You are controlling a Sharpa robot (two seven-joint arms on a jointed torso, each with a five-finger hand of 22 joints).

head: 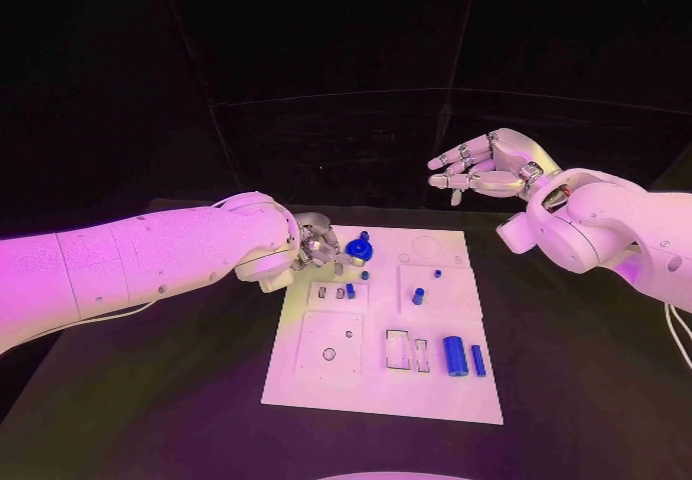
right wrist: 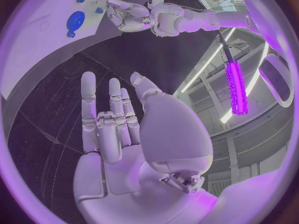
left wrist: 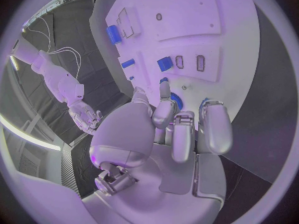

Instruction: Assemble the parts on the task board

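Head view: the left hand (head: pixel 315 250) hovers at the task board's (head: pixel 378 390) far edge beside a blue gear (head: pixel 359 248), its grasp unclear. Well apart, the right hand (head: pixel 483 165) hovers empty, fingers spread.

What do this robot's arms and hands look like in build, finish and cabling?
Both arms are bulky, smooth white shells with rounded joints. Each ends in a silver metallic hand: the left hand and the right hand have segmented fingers with rounded tips and a smooth pale palm cover. Thin white cables hang beside both arms.
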